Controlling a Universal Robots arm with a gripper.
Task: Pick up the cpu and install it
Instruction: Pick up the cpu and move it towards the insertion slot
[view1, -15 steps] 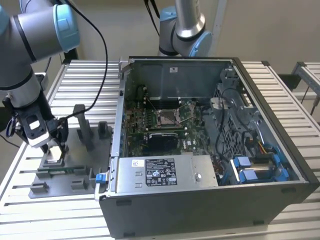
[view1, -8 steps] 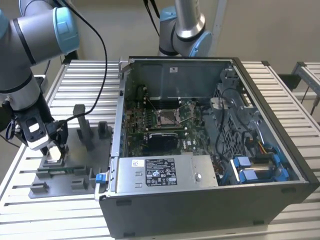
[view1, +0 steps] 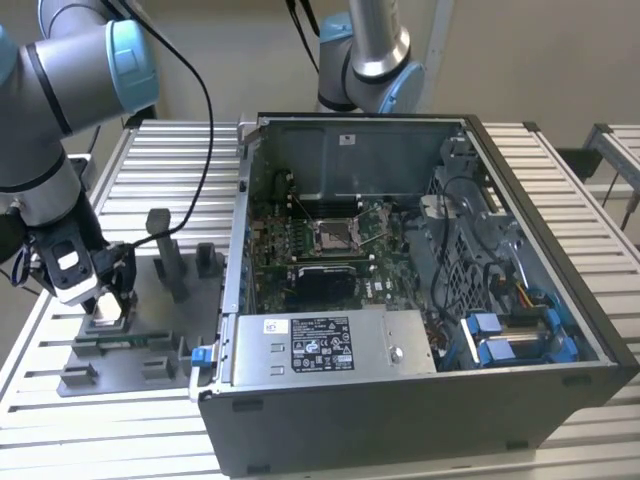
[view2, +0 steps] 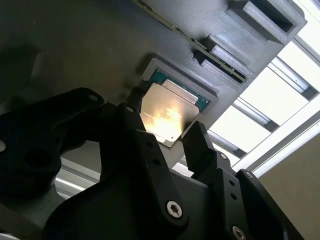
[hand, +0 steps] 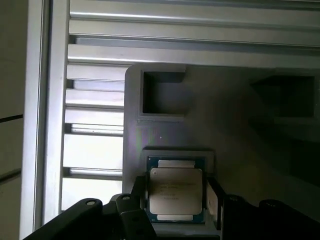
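Your arm (view1: 50, 120) reaches down on the exterior view's left. Its pincer (view1: 108, 305) is low over the grey tray (view1: 150, 322). The tray lies on the metal surface (view1: 150, 150) made of long slats.

In the first wrist view, the cpu (hand: 176, 190) lies flat in a square pocket of the tray. Its shiny silver top faces up, and you can see a thin green edge around it. The pincer (hand: 176, 202) is down around the cpu, with the cpu right in the middle of it. You cannot tell if the pincer is squeezing the cpu or just sitting close beside it. The cpu is in its pocket, not lifted out. Another square hole (hand: 162, 92) in the tray is near it.

In the second wrist view, light shines bright off the top of the cpu (view2: 167, 114), and the black pincer (view2: 167, 136) is right at it.

The big computer case (view1: 400, 425) lies open just beside the tray, on the exterior view's right of it. Inside, on the green board, is the square socket (view1: 335, 236) with a metal frame. It is well apart from the cpu. A second arm (view1: 365, 50) stands behind the case.
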